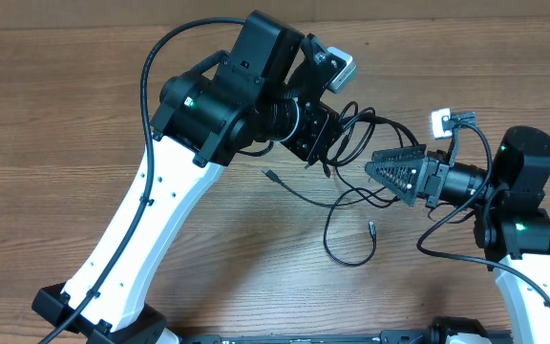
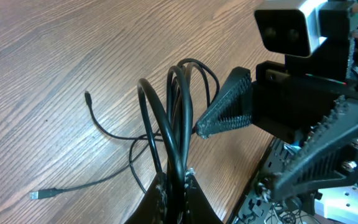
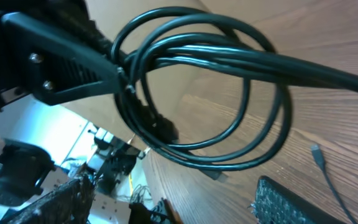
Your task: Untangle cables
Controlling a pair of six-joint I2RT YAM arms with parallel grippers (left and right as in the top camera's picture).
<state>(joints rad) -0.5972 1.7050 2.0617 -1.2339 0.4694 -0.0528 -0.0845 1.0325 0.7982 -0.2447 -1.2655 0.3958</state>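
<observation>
Thin black flexible cables (image 2: 178,124) pinched as looped bundle in tightly closed left hand (image 2: 176,180), held above brown wooden tabletop (image 1: 84,96), loose plug-ended strands trailing down onto it. Wide-spread right hand (image 1: 390,174) gripping nothing, one ribbed black fingertip just beside the loops.

Left arm (image 1: 132,229): rises from near-left base, elbow bent high, forearm angled across toward centre. Left end effector (image 2: 178,182): fingers pressed together, pinching cables (image 2: 180,118). Right arm (image 1: 533,277): upright at right side, wrist level, pointing left toward other arm. Right end effector (image 1: 378,172): fingers spread wide apart, gripping nothing, tips just beside left end effector
</observation>
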